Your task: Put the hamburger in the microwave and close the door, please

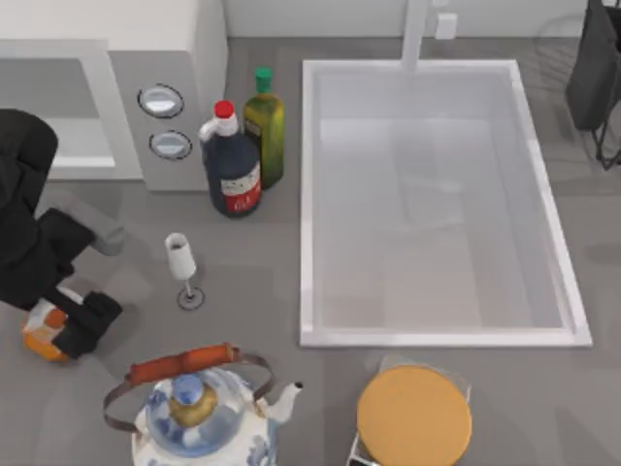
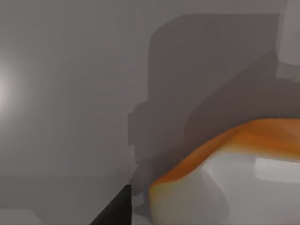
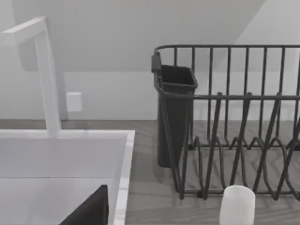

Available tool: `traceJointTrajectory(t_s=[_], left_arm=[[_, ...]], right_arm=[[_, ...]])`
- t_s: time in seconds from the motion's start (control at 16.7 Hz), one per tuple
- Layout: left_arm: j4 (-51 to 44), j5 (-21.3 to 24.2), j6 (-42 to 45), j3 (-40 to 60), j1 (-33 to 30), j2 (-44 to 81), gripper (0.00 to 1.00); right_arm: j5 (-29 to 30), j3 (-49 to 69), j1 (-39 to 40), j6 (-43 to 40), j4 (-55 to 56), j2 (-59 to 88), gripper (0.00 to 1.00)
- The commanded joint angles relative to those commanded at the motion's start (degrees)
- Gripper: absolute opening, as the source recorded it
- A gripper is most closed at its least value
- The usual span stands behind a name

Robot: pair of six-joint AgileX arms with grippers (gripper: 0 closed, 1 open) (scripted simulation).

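- Left pincer (image 1: 70, 328) is low at the near-left of the counter (image 1: 252, 282), right on the hamburger (image 1: 44, 335); black fingers sit against its right side. Can't tell if they're clamped on it or just around it.
- Left wrist view: hamburger (image 2: 234, 173) close up, orange top over pale tray, one dark finger (image 2: 115, 208) edge beside it, grey counter behind.
- Hamburger rests on the counter, near-left, well in front of the microwave (image 1: 116, 87).
- Microwave at far left; the opening left of its grey panel with two dials looks uncovered, interior visible.
- Right of the microwave: dark bottle with red cap (image 1: 231, 165) and green bottle (image 1: 264, 131), touching or nearly so.
- Small white glass (image 1: 182, 267) near the centre-left; blue-and-white teapot (image 1: 199, 413) at the near edge; tan disc (image 1: 414, 416) to its right.
- White sink (image 1: 432, 194) fills the right half.
- Right arm parked at far right, by the dish rack (image 3: 234, 122); its pincer state: can't tell.
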Motion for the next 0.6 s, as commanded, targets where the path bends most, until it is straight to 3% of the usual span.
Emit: traceJointTrajectory(t_s=[0.3,0.6], left_arm=[[0.0,0.0,0.0,0.0,0.0,0.0,0.00],[-8.0,1.2,-0.1,4.0,0.0,-5.4,0.00]], right_arm=[[0.0,0.0,0.0,0.0,0.0,0.0,1.00],[0.0,0.0,0.0,0.0,0.0,0.0,1.00]])
